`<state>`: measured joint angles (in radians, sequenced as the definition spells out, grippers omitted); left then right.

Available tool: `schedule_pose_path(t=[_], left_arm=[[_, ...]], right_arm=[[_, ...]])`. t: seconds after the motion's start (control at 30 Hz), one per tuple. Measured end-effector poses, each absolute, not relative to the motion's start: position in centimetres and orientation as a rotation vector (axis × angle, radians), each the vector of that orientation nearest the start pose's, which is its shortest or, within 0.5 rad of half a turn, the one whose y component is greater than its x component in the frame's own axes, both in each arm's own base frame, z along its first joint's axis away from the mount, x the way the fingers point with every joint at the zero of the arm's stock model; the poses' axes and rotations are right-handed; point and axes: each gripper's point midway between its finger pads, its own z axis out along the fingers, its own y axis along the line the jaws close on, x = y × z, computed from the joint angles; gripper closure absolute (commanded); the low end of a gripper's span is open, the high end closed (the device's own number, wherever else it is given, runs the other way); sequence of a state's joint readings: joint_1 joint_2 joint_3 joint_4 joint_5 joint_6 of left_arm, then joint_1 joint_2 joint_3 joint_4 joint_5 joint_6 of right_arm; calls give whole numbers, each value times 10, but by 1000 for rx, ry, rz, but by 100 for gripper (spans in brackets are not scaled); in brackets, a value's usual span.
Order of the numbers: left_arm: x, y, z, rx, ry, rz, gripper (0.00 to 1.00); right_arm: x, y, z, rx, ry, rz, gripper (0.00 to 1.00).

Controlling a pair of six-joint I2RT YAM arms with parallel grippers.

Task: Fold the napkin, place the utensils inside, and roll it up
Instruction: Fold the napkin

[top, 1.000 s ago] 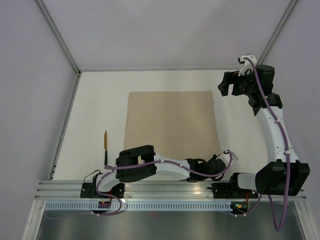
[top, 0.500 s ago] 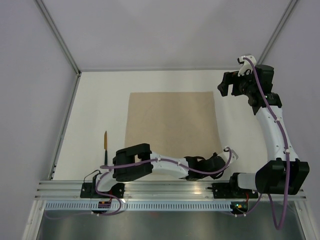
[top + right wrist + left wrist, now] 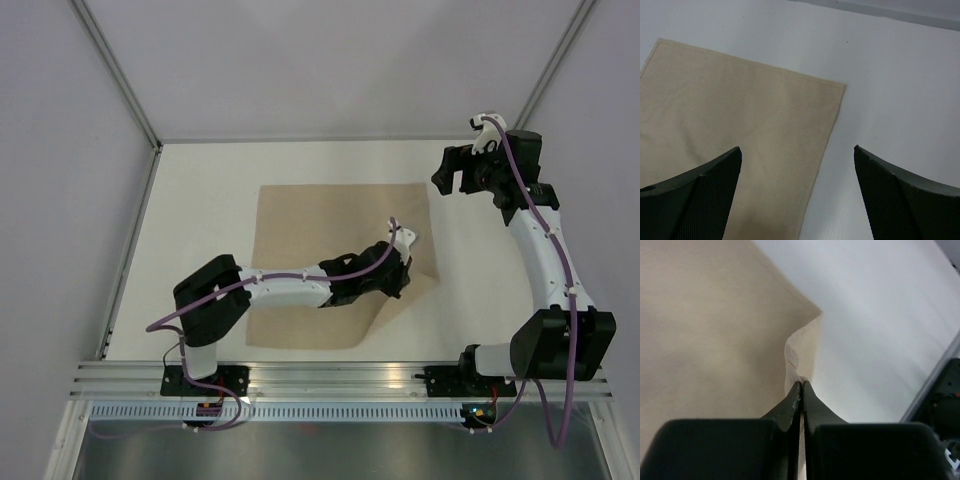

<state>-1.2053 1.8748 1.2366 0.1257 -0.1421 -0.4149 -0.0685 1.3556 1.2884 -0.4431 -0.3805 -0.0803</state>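
Observation:
The beige napkin [image 3: 320, 215] lies on the white table, its near right corner lifted and drawn inward, so its near right edge now runs diagonally. My left gripper [image 3: 398, 272] hangs over the napkin's right part, shut on that corner. In the left wrist view the left gripper [image 3: 801, 385] pinches a raised fold of the napkin [image 3: 715, 315] between closed jaws. My right gripper [image 3: 450, 172] hovers open above the napkin's far right corner. In the right wrist view the right gripper [image 3: 796, 147] stands wide over the napkin [image 3: 740, 110]. The utensils are hidden.
The left arm's elbow [image 3: 208, 292] sits over the table's left side. A metal rail [image 3: 130, 260] borders the table on the left, and the base frame [image 3: 340, 375] runs along the near edge. White table [image 3: 210, 190] surrounds the napkin.
My left arm has swung up from the near edge onto the napkin, its gripper closing on the near right corner and pulling it inward. The right arm barely moved.

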Motion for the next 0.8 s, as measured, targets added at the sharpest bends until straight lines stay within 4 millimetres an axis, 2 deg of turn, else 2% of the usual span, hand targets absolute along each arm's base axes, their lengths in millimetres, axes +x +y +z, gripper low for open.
schedule_pose_path(t=[0.17, 0.43, 0.53, 0.67, 0.8], left_arm=[[247, -442, 104, 574, 2154, -757, 98], [315, -382, 117, 336, 2205, -696, 98], [342, -353, 115, 245, 2230, -664, 98], [368, -319, 111, 150, 2262, -623, 98], [390, -294, 115, 82, 2272, -624, 98]], right_arm=[[403, 37, 251, -246, 2075, 329, 2], [400, 43, 249, -267, 2083, 368, 2], [399, 44, 249, -272, 2084, 378, 2], [397, 46, 248, -277, 2088, 390, 2], [396, 48, 248, -281, 2089, 401, 2]])
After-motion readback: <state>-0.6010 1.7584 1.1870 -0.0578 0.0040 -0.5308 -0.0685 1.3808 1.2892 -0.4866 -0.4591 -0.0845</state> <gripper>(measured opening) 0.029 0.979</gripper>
